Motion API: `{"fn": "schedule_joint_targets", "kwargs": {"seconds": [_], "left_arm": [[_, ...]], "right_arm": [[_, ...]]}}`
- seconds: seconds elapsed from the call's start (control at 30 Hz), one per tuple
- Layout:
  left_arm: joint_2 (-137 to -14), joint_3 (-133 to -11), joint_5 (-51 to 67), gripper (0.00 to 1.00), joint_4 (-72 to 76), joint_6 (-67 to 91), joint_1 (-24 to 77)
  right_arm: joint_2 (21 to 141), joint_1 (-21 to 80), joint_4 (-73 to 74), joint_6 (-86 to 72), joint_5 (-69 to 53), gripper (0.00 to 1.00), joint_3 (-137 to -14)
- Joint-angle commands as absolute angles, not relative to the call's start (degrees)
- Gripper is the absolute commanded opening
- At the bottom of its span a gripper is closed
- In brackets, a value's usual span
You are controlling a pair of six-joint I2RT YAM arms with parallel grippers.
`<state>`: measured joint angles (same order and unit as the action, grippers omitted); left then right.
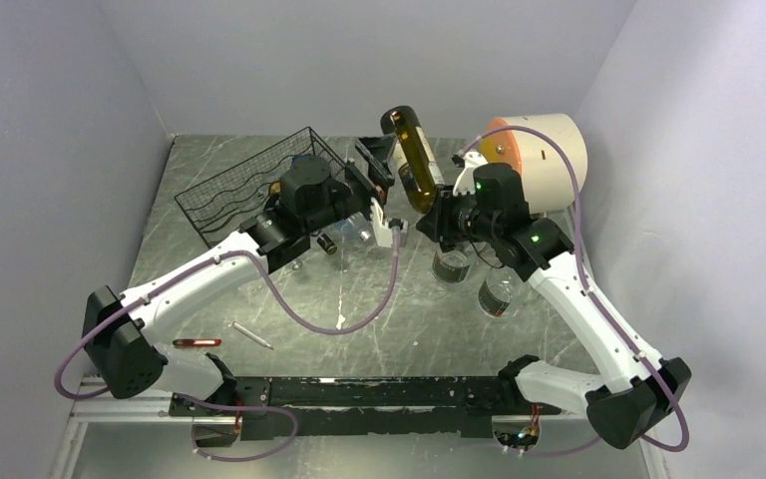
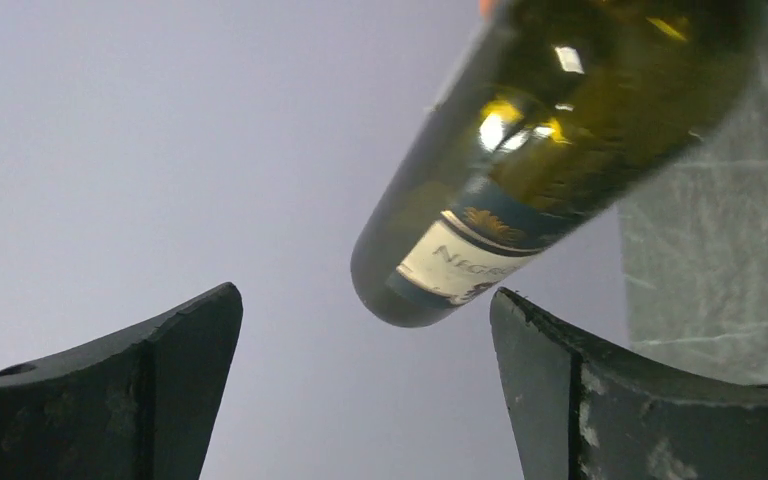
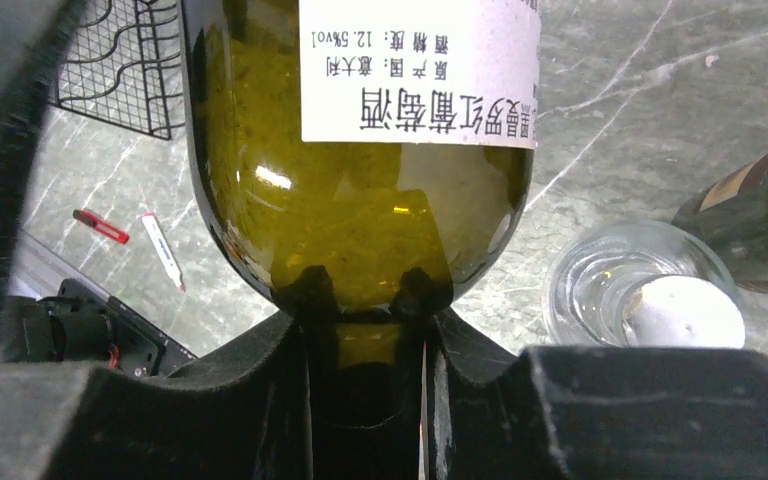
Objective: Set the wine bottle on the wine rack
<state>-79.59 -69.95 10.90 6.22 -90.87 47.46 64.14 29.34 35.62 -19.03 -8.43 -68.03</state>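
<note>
Right wrist view: the right fingers (image 3: 305, 340) pinch the neck of the wine bottle (image 3: 360, 200), held lifted over the middle of the table (image 1: 409, 329) with its base tipped toward 12 o'clock. The left fingers (image 2: 580, 400) stand spread just beside its body, gripping nothing. The wine rack (image 1: 249, 185) sits at 10 o'clock, apart from the bottle. Handing over to the left hand looks to be the step in hand. Next, the bottle needs swinging toward 9 o'clock and laying level in a trough.
</note>
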Motion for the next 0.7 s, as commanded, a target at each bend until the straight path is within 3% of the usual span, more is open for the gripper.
{"fn": "schedule_joint_targets", "kwargs": {"seconds": [0.0,0.2,0.4,0.67], "left_arm": [[-78.0,-76.6,0.4,0.95,12.8,-65.8,47.9],[-75.5,-82.7,-18.8,0.98,13.1,-38.0,47.8],[-70.8,-80.0,-21.8,1.00,7.3,-20.2,47.8],[-67.6,-80.0,-22.5,1.00,-6.4,-5.1,47.9]], "right_arm": [[62.0,29.4,28.2,-18.0,-9.9,0.00,-68.1],[61.5,29.6,24.6,-17.0,-19.6,0.00,-63.1],[62.0,33.4,24.0,-14.4,-26.0,0.00,-60.1],[65.6,49.1,20.6,-13.8,-20.5,0.00,-55.1]]}}
